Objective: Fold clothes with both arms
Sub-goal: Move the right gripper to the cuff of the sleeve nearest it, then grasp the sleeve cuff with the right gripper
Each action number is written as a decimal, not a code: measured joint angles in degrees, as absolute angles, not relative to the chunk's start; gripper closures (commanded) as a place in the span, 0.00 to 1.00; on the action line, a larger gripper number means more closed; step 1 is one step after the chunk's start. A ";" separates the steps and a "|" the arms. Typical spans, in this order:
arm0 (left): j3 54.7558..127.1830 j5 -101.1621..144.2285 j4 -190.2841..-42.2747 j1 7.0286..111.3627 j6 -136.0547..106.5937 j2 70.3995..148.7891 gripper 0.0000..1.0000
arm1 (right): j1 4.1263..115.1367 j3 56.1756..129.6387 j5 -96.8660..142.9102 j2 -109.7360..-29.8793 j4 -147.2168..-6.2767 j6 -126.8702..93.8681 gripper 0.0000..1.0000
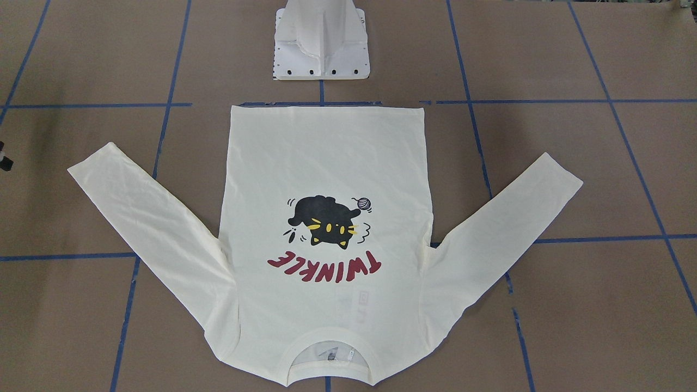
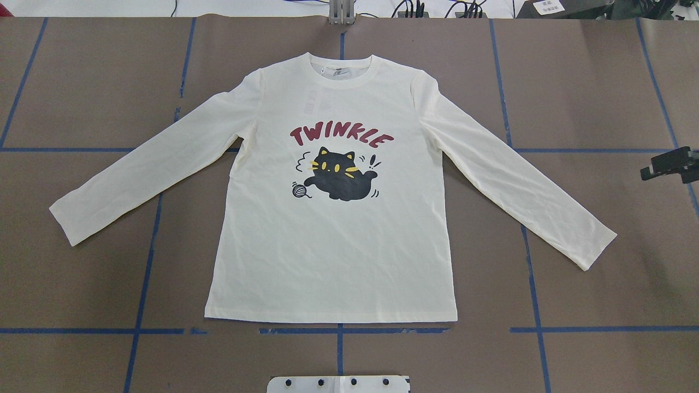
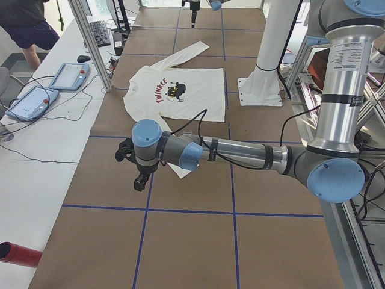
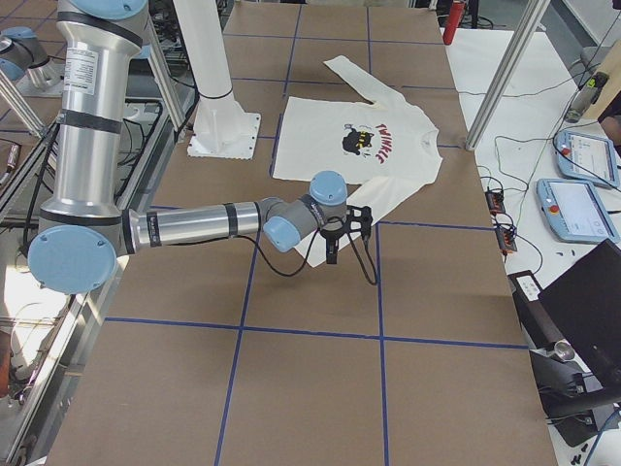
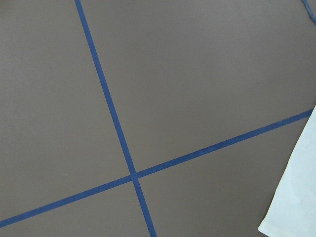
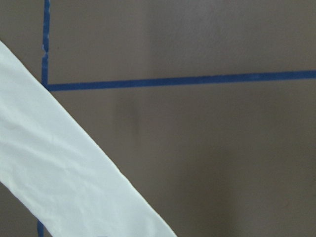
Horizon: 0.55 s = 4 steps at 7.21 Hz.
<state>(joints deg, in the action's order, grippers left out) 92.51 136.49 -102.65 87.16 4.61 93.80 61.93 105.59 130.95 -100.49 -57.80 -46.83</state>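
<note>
The left hand (image 3: pixel 139 180) points down at the tabletop (image 2: pixel 82 284) just past the cuff of the T-shirt's (image 2: pixel 333 245) sleeve on the robot's left, clear of the cloth. I cannot tell whether its fingers are spread or pressed together. Its wrist camera shows only a corner of that cuff (image 5: pixel 296 197) and crossing blue tape lines (image 5: pixel 106 94). The left arm (image 3: pixel 240 153) reaches out low and level.

The right hand (image 4: pixel 332 250) also points down, beyond the T-shirt's opposite sleeve (image 6: pixel 64 173), which runs slantwise under its wrist camera. Its finger state cannot be told either. The right arm (image 4: pixel 194 225) stretches out flat.

The T-shirt lies spread flat with the print up. Both sleeves are angled outward, the hem is toward the white pedestal base (image 1: pixel 321 49) and the collar is away from it.
</note>
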 measured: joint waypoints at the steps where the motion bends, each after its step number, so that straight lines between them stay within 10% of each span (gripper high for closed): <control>1: 92.34 136.49 -103.52 87.17 4.63 93.53 0.00 | 58.00 107.21 129.07 -102.20 -56.72 -48.76 0.00; 4: 92.12 136.51 -104.18 87.19 4.71 93.27 0.00 | 50.50 107.45 124.38 -103.19 -56.18 -52.35 0.00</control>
<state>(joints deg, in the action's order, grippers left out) 92.12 136.51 -104.18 87.19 4.71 93.27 50.50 107.45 124.38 -103.19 -56.18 -52.35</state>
